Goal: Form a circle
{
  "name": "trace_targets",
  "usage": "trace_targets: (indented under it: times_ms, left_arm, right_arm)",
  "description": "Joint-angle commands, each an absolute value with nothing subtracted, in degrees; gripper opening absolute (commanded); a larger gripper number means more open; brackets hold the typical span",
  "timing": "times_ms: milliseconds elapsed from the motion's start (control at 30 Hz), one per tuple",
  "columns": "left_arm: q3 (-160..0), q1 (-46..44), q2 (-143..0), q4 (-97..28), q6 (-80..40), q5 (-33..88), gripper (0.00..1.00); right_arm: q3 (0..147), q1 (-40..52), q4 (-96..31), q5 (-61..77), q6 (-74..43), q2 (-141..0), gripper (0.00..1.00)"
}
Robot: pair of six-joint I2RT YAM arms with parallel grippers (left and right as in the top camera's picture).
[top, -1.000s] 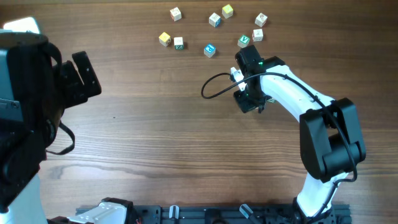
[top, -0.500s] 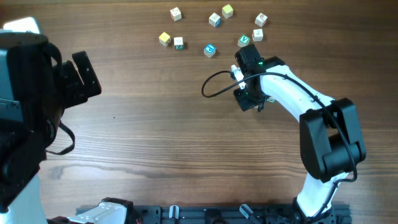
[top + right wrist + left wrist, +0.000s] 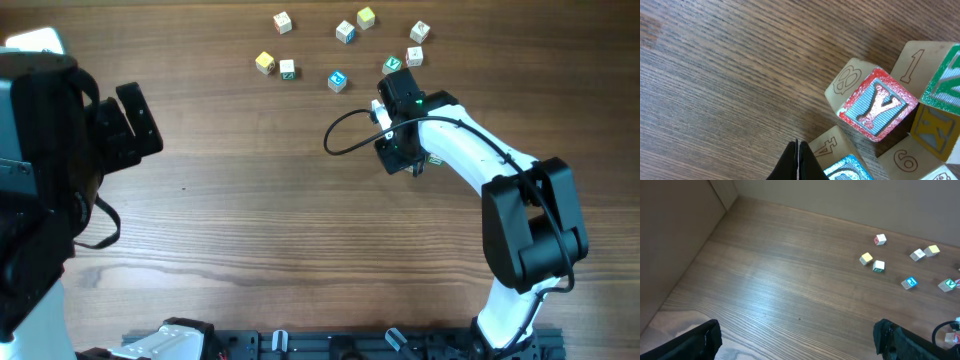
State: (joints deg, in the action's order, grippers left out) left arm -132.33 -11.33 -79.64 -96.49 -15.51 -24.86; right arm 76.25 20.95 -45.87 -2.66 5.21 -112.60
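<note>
Wood-grain table [image 3: 715,75] carries the circle [image 3: 880,110], cubes bunched, red Y facing up.

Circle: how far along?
Done: a tight cluster of cubes shows in the right wrist view; full ring shape is cut off. In hand: right gripper shut, empty, tips at the cluster's edge. Left: maybe nudging; nine loose cubes lie apart in the overhead view.
</note>
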Motion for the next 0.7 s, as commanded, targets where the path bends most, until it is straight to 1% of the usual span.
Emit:
trace_targets:
  times_ms: [0, 100, 167, 267, 333, 500, 667]
  left_arm:
    - [-132.3, -11.1, -79.7, -96.5, -15.4, -25.6, 1.0]
    - [-132.3, -11.1, -79.7, -96.5, -15.4, -25.6, 1.0]
    - [-132.3, -11.1, -79.7, -96.5, -15.4, -25.6, 1.0]
    - [-132.3, -11.1, -79.7, -96.5, -15.4, -25.6, 1.0]
    - [-132.3, -11.1, -79.7, -96.5, -15.4, -25.6, 1.0]
    - [-132.3, -11.1, -79.7, -96.5, -15.4, -25.6, 1.0]
    - [-132.3, -11.1, -79.7, -96.5, -15.4, -25.6, 1.0]
  right_arm:
    - [76.1, 21.0, -45.1, -3.5, 3.8, -112.5, 0.05]
    - [76.1, 21.0, -44.6, -3.4, 3.0, -112.5, 0.04]
    - [76.1, 21.0, -46.7, -2.1, 3.7, -112.5, 0.05]
    - [76.1, 21.0, -49.5, 4.6, 6.4, -112.5, 0.04]
    - [76.1, 21.0, -50.9, 6.4, 7.7, -112.5, 0.05]
    - [76.1, 21.0, -49.9, -0.2, 7.3, -112.5, 0.05]
    - [76.1, 21.0, -48.0, -2.2, 6.5, -112.5, 0.05]
